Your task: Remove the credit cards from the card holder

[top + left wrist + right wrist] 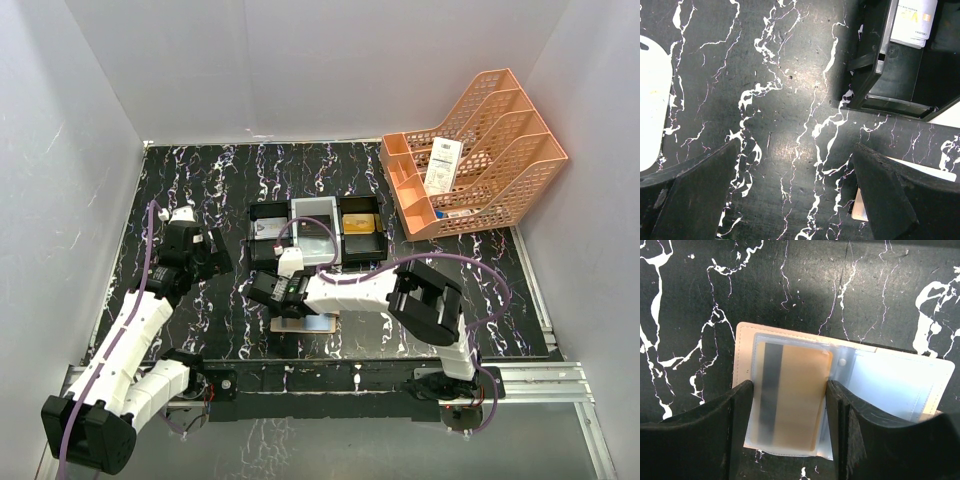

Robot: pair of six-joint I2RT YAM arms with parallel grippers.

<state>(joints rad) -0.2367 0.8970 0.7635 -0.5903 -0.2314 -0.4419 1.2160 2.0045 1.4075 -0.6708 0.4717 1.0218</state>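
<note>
Two fingers [740,425] of the right gripper [789,390] stood partly spread, one at each long edge of a gold card [795,405] inside its clear sleeve [842,360]. They looked to be touching the sleeve, but whether they truly pinched it could not be told. The sleeve belonged to the holder [900,382], which lay open and flat on the table [200,180] close to the middle of its near edge.

Beyond it, toward the table's middle, sat the tray [318,232] with other cards [360,222] already inside.

Well to the left, the left gripper [795,200] hung over bare table off the tray's corner, fingers spread wide and holding nothing.

The step in hand seemed to be getting hold of the gold card to draw it out. Since the grip fell on sleeve and card together, the next move would likely need the card slid lengthwise out of the sleeve. With nothing pinning the holder, it might drag along.
</note>
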